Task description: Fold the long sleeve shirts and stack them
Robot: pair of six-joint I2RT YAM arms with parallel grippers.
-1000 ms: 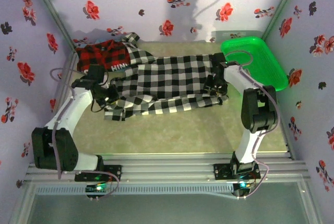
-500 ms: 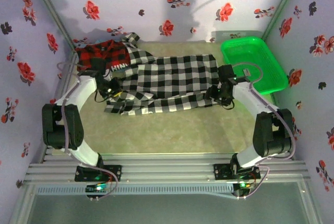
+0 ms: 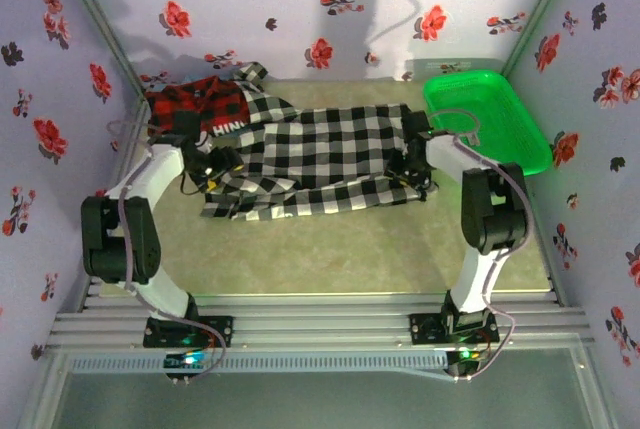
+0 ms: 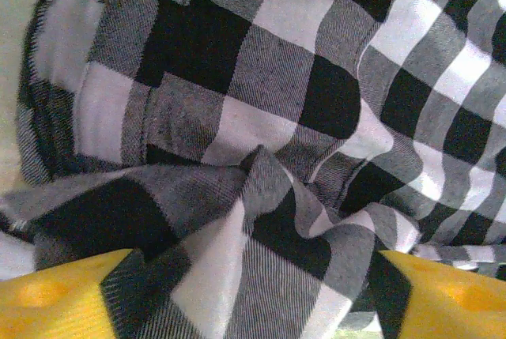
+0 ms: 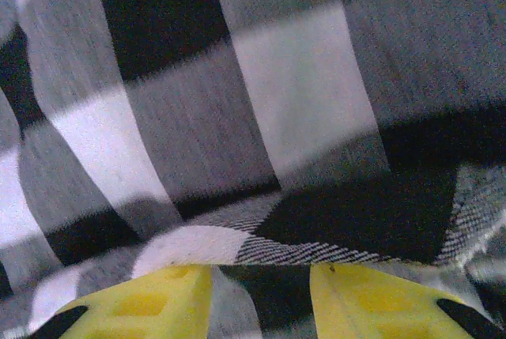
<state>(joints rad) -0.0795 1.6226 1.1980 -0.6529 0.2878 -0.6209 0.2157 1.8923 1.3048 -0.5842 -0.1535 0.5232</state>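
Checked shirt (image 3: 320,154) lies spread mid-table, touching the red plaid shirt (image 3: 195,104) at far left. Left gripper (image 4: 253,268) stands wide apart over bunched cloth. Right gripper (image 5: 261,280) fingers sit close with a fold between them; I cannot tell if it bites. Risk: a one-sided pull skews my fold or drags the plaid.

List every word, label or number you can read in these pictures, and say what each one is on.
"HIN": white letters on the red-and-black plaid shirt. More of the lettering is hidden behind the left gripper, and the last visible letter is too small to be sure of.
Nothing readable on the checked shirt, the green basket or the flowered walls.
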